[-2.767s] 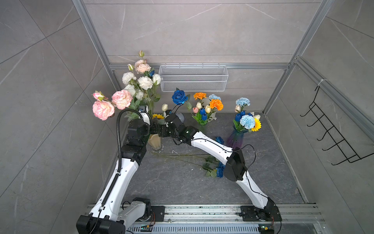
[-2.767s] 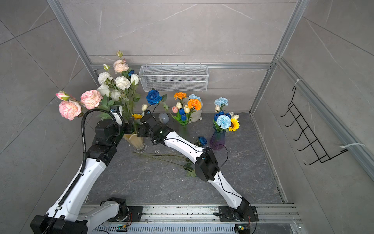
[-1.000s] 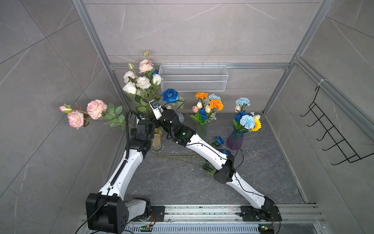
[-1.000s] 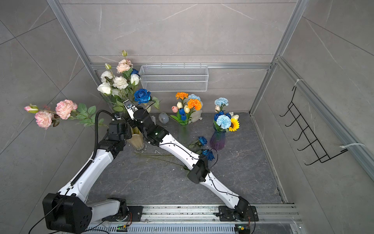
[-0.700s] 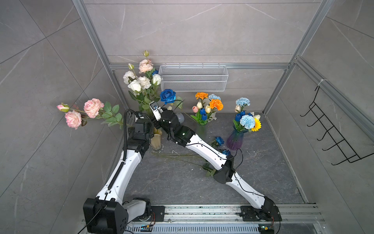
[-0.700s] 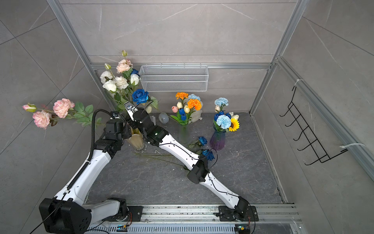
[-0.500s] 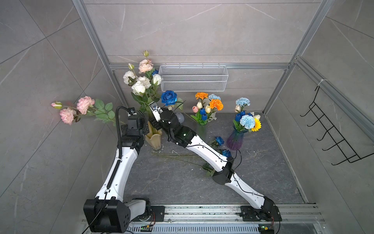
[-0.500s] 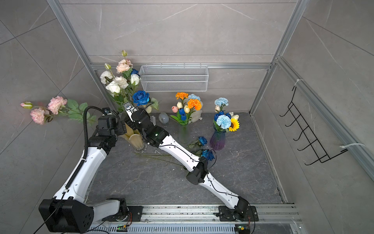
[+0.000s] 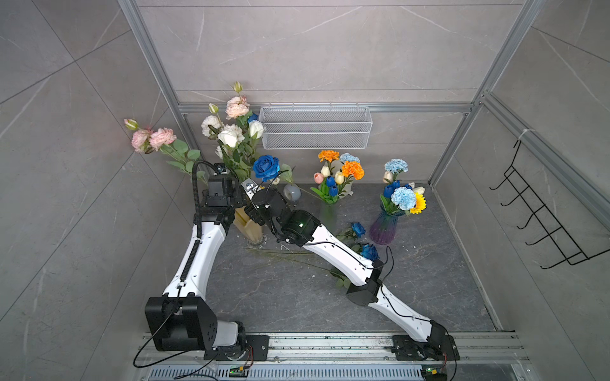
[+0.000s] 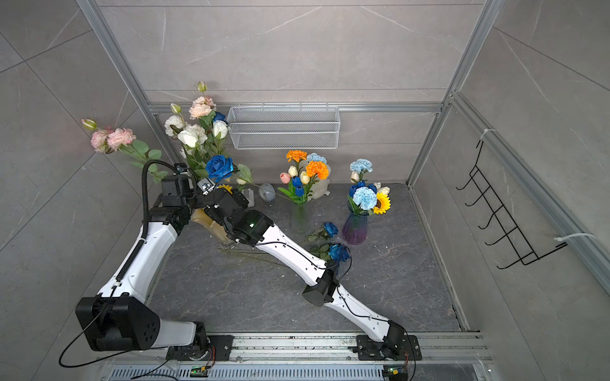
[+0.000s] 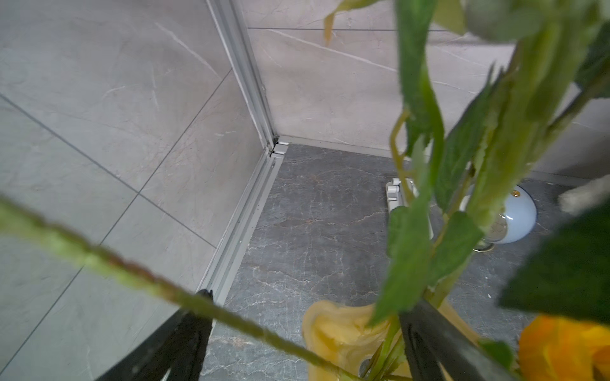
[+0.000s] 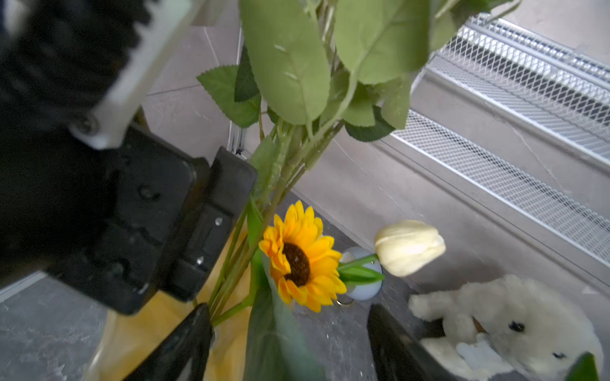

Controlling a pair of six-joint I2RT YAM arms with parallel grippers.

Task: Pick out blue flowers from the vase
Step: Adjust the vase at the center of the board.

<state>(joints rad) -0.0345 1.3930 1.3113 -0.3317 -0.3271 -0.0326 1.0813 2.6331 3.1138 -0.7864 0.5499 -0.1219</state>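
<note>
A deep blue rose (image 9: 265, 166) stands among white and pink blooms in the amber vase (image 9: 248, 227) at the back left; a small blue bloom (image 9: 253, 117) shows deeper in the bunch. My left gripper (image 11: 308, 300) is open over the vase rim (image 11: 333, 330), and a green stem (image 11: 138, 280) crosses loose between its fingers. My right gripper (image 12: 287, 310) is open beside it, around a leaf (image 12: 274, 343) and stems, gripping nothing. Two blue roses (image 9: 358, 228) (image 9: 369, 252) lie on the table by the right forearm.
A clear vase with orange carnations and blue tulips (image 9: 331, 188) and a purple vase (image 9: 384, 227) with pale blue carnations stand at the back. A wire basket (image 9: 315, 127) hangs on the back wall. A sunflower (image 12: 298, 260), white tulip (image 12: 409, 247) and plush toy (image 12: 501, 330) sit near the right fingers.
Both grippers have opened wider. The pink sprig has swung up and back toward the left wall, and the left wrist has moved down and slightly left.
</note>
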